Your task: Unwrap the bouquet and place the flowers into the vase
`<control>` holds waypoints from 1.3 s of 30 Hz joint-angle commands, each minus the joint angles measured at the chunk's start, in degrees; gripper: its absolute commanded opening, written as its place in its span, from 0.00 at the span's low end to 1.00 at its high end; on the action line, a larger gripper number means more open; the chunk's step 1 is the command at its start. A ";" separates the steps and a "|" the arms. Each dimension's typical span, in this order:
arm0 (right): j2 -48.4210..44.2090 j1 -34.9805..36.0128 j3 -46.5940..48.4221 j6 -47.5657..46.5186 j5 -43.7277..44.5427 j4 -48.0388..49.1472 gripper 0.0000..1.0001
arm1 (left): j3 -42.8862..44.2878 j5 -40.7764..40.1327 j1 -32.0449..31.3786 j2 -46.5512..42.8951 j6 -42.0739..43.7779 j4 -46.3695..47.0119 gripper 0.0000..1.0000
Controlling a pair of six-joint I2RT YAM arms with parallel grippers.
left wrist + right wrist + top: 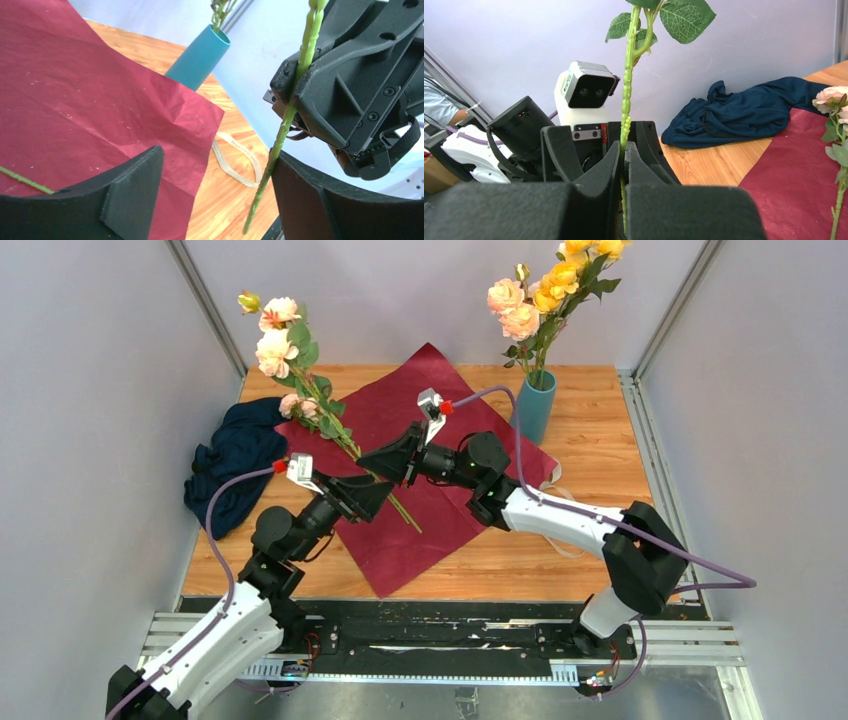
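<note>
The right gripper [623, 155] is clamped shut on the bumpy green stem of a long-stemmed pale pink artificial rose [275, 345]. It grips the stem low down. From the right wrist view the stem rises straight up out of the closed fingers to a pair of green leaves. In the top view the blooms lean up and to the left, above the back left of the wooden bench [600, 440].

The left gripper [372, 490] sits just beside the right one, facing it, with its fingers spread wide and nothing in its grasp. In the left wrist view the tail of the held stem hangs down between these fingers, close against the inner edge of the right-hand one. Whether it touches that finger cannot be told.

The dark maroon wrapping paper [420, 390] lies unfolded and flat on the middle of the bench, under both grippers. A second pink rose [300, 407] lies on the paper, blooms toward the left rear and stem running toward the front.

The smooth teal-blue tapered vase [535, 405] stands upright at the back right, at the paper's right edge. It holds a bunch of pink and yellow roses [530, 300] with green leaves.

A loose beige ribbon [240, 160] lies on the bare wood off the paper's right edge. A crumpled dark navy cloth [235, 460] rests on the left side of the bench, beside the paper.
</note>
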 commanded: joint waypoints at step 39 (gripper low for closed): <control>-6.87 -0.87 8.53 -21.66 5.12 -27.13 0.37 | 7.33 3.02 -3.40 2.52 17.45 -17.95 0.00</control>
